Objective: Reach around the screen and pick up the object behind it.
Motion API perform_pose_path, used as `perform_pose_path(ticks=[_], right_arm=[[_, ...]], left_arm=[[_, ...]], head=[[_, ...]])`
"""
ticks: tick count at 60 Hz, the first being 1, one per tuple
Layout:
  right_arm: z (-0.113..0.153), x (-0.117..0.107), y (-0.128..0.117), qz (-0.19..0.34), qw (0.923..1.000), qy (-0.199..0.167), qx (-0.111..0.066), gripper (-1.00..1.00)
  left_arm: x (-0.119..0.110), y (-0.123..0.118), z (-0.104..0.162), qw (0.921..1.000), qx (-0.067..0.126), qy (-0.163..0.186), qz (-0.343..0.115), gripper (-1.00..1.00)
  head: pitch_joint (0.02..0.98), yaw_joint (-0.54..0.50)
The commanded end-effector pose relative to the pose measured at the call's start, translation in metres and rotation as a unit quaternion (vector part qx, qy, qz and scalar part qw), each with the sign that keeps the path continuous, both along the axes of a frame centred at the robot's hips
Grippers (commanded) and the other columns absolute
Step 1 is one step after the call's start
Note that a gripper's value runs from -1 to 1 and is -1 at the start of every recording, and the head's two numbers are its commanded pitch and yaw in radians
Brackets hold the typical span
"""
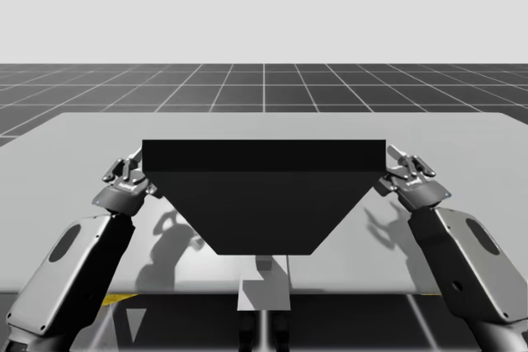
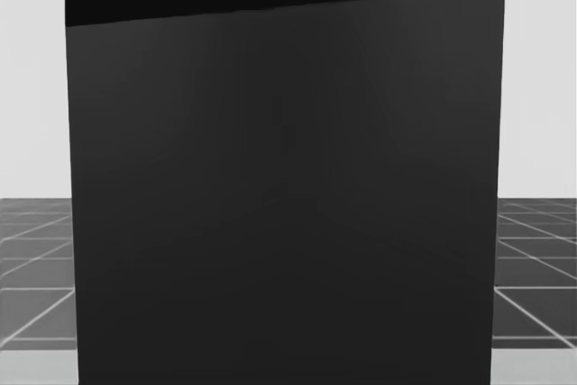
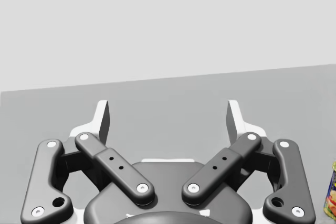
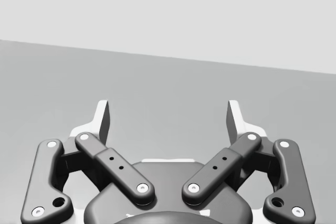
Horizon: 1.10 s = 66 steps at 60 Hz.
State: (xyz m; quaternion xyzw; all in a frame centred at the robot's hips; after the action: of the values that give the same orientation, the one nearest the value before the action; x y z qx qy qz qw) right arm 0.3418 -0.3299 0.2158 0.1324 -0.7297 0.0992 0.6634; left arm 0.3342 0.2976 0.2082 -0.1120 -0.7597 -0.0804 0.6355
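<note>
The grey worktop (image 1: 82, 138) is biggest; the black screen (image 1: 264, 204) stands in its middle; my left end effector (image 3: 168, 121) is at the screen's 9 o'clock, my right end effector (image 4: 168, 121) at 3 o'clock, both spread wide; a colourful thing (image 3: 332, 190) peeks beside the left one

Black screen (image 1: 264, 195) upright; colourful object (image 3: 332, 192) partly seen.

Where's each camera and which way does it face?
High view: above the table, looking down at the screen; left gripper and right gripper flank it.
Head view: my head, facing the screen.
Left wrist view: along the open left gripper; colourful object beside it.
Right wrist view: along the open right gripper, over the table.
High and head share the screen.
</note>
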Motion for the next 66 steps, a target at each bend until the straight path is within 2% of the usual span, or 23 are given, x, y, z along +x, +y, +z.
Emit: perform_pose_path(ticks=[1, 2, 6, 7, 10, 14, 16, 20, 21, 24, 30, 34, 38, 40, 52, 55, 61, 66], right_arm=[[-0.011, -0.011, 0.016, 0.097, 0.9945, 0.007, -0.038, -1.0], [-0.011, -0.013, 0.016, 0.11, 0.9931, 0.007, -0.04, -1.0], [-0.013, -0.016, 0.017, 0.134, 0.9901, 0.007, -0.041, -1.0], [-0.014, -0.019, 0.017, 0.152, 0.9874, 0.004, -0.044, -1.0], [-0.015, -0.021, 0.017, 0.171, 0.9844, 0.003, -0.041, -1.0], [-0.016, -0.025, 0.017, 0.202, 0.9779, -0.004, -0.055, -1.0], [-0.016, -0.027, 0.017, 0.215, 0.9751, -0.005, -0.055, -1.0], [-0.017, -0.03, 0.017, 0.242, 0.9683, -0.009, -0.06, -1.0], [-0.017, -0.031, 0.017, 0.254, 0.9647, -0.01, -0.068, -1.0], [-0.016, -0.031, 0.018, 0.264, 0.9623, -0.009, -0.067, -1.0], [-0.018, -0.032, 0.021, 0.297, 0.952, -0.013, -0.073, -1.0], [-0.022, -0.033, 0.023, 0.324, 0.9429, -0.011, -0.077, -1.0], [-0.024, -0.035, 0.023, 0.338, 0.9376, -0.01, -0.08, -1.0], [-0.026, -0.035, 0.023, 0.343, 0.9357, -0.008, -0.084, -1.0], [-0.032, -0.032, 0.022, 0.348, 0.9337, -0.003, -0.085, -1.0], [-0.035, -0.032, 0.023, 0.348, 0.9332, 0.0, -0.091, -1.0], [-0.036, -0.032, 0.025, 0.355, 0.9304, 0.003, -0.091, -1.0], [-0.037, -0.033, 0.027, 0.358, 0.9291, 0.003, -0.093, -1.0]], left_arm=[[-0.021, -0.001, -0.007, 0.9971, 0.035, 0.03, -0.061, -1.0], [-0.025, -0.001, -0.008, 0.9959, 0.044, 0.033, -0.072, -1.0], [-0.031, -0.001, -0.01, 0.9933, 0.056, 0.043, -0.091, -1.0], [-0.036, -0.001, -0.011, 0.9911, 0.064, 0.05, -0.105, -1.0], [-0.041, 0.0, -0.011, 0.9889, 0.069, 0.054, -0.12, -1.0], [-0.048, 0.002, -0.01, 0.9832, 0.071, 0.061, -0.156, -1.0], [-0.05, 0.003, -0.009, 0.9814, 0.079, 0.061, -0.164, -1.0], [-0.053, 0.003, -0.007, 0.9748, 0.08, 0.069, -0.197, -1.0], [-0.054, 0.002, -0.006, 0.9723, 0.088, 0.071, -0.205, -1.0], [-0.054, 0.0, -0.006, 0.9692, 0.096, 0.073, -0.215, -1.0], [-0.048, -0.008, -0.007, 0.9609, 0.113, 0.08, -0.24, -1.0], [-0.041, -0.013, -0.009, 0.9541, 0.113, 0.09, -0.263, -1.0], [-0.034, -0.017, -0.012, 0.9507, 0.117, 0.097, -0.27, -1.0], [-0.028, -0.019, -0.014, 0.9471, 0.116, 0.106, -0.28, -1.0], [-0.006, -0.039, -0.02, 0.937, 0.135, 0.128, -0.296, -1.0], [0.0, -0.045, -0.021, 0.9352, 0.139, 0.131, -0.298, -1.0], [0.008, -0.057, -0.024, 0.9316, 0.144, 0.14, -0.303, -1.0], [0.015, -0.069, -0.027, 0.9262, 0.156, 0.145, -0.311, -1.0]], head=[[0.078, -0.01], [0.079, -0.01], [0.081, -0.01], [0.082, -0.01], [0.083, -0.01], [0.084, -0.01], [0.085, -0.01], [0.086, -0.01], [0.086, -0.01], [0.086, -0.01], [0.086, -0.01], [0.088, -0.01], [0.09, -0.01], [0.091, -0.01], [0.098, -0.02], [0.098, -0.02], [0.102, -0.02], [0.105, -0.02]])
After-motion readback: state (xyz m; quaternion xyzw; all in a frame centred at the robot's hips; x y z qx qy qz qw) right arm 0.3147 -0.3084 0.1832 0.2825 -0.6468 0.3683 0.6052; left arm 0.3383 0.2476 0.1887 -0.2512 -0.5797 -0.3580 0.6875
